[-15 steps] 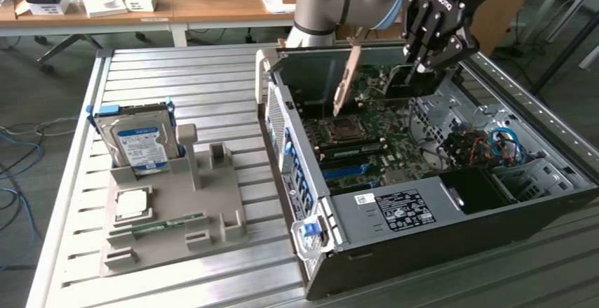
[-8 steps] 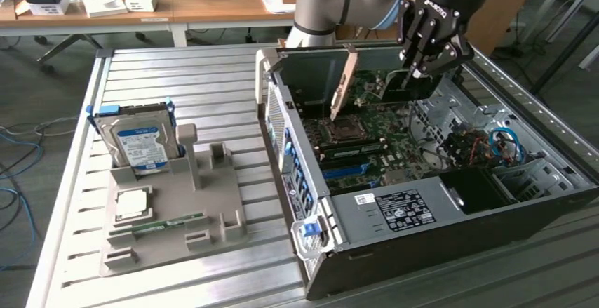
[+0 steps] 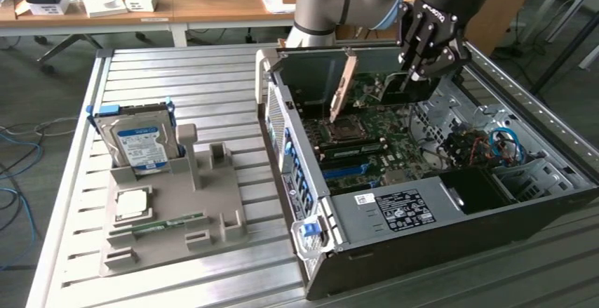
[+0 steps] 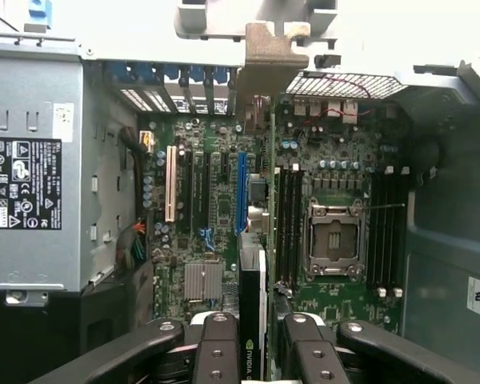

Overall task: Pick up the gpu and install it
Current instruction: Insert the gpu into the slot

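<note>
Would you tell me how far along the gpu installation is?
Done: the gpu is picked up, clamped edge-on in the gripper. In hand: it hangs inside the open case over the motherboard. Left: seating it; it does not look pressed into a slot yet.

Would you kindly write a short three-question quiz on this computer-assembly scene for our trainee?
1. True or false: the gripper is closed on the thin black gpu card inside the open dark computer case.
2. Where does the blue-framed silver hard drive stand? A) in that case B) in the grey plastic holder C) in the gripper
3. Fill in: the slim memory stick lying on that holder is ____ in colour.
Key: 1 true; 2 B; 3 green.
</note>
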Available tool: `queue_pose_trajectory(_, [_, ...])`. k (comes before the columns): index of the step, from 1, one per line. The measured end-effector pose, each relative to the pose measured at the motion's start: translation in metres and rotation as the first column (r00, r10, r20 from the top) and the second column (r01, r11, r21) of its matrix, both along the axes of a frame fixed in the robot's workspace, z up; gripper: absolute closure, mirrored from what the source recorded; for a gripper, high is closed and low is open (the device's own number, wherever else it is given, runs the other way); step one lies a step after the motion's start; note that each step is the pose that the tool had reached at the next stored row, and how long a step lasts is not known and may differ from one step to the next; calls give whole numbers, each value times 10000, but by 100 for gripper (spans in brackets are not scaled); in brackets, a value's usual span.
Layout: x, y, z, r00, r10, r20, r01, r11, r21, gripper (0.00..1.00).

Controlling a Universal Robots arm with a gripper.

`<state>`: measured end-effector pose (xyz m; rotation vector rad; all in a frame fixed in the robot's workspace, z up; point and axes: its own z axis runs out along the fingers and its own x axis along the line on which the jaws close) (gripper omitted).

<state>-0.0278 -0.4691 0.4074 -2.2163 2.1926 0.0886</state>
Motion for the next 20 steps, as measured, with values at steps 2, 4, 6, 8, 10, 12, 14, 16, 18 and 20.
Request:
queue_pose_trajectory(2, [0,0,-36,10000,3,2,-3,10000,5,74])
queue_pose_trajectory(4, [0,0,-72,10000,7,2,-7,10000,5,74])
queue_pose_trajectory(6, [0,0,-109,10000,11,2,-11,10000,5,74])
queue_pose_trajectory(8, [0,0,-144,10000,16,2,-16,10000,5,74])
queue_pose_trajectory(10, [0,0,-181,10000,19,2,-19,10000,5,74])
queue_pose_trajectory(12, [0,0,-219,10000,24,2,-24,10000,6,74])
queue_pose_trajectory(14, [0,0,-254,10000,34,2,-34,10000,6,74])
queue_pose_trajectory(16, [-1,0,-290,10000,48,2,-48,10000,6,74])
queue_pose_trajectory(18, [-2,0,-326,10000,62,3,-62,10000,8,74])
queue_pose_trajectory(20, [-4,0,-363,10000,76,8,-76,10000,9,74])
